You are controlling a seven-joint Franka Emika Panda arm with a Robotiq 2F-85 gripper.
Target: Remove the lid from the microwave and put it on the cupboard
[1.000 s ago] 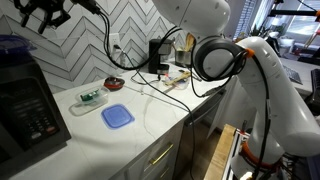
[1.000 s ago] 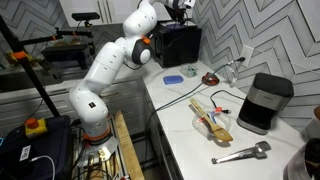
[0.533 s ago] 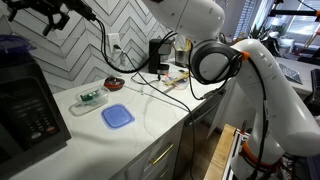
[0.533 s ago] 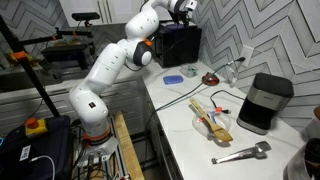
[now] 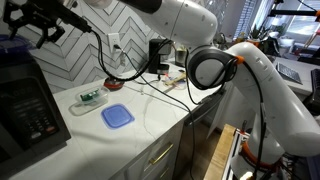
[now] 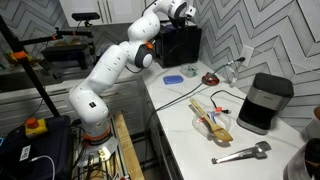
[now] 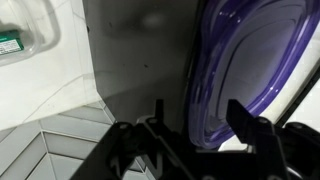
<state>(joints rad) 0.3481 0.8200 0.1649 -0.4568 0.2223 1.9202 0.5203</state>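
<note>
End effector (image 7: 195, 115) is hovering wide open, gripping nothing, w/ jaws sitting either side of the rim of the lid (image 7: 250, 70), which is lying atop the microwave (image 7: 130, 60). Risk: a shallow pinch slipping and pushing the lid off the top.

From my station the arm (image 6: 105, 75) reads as a chain of glossy white shells, fat and tube-like, with smooth rounded ends. Back from the gripper (image 5: 30, 28), the joints show black; the biggest joint ring (image 5: 205, 68) looks like a white disc set in a dark collar. Further back again, one joint carries a small orange mark (image 6: 148, 55) (too small for me to read). The gripper itself is matt black and angular, and the wrist view shows me two dark fingers (image 7: 157, 122) with blocky linkages. A thin black cable (image 5: 104, 50) trails from just behind it.
</note>
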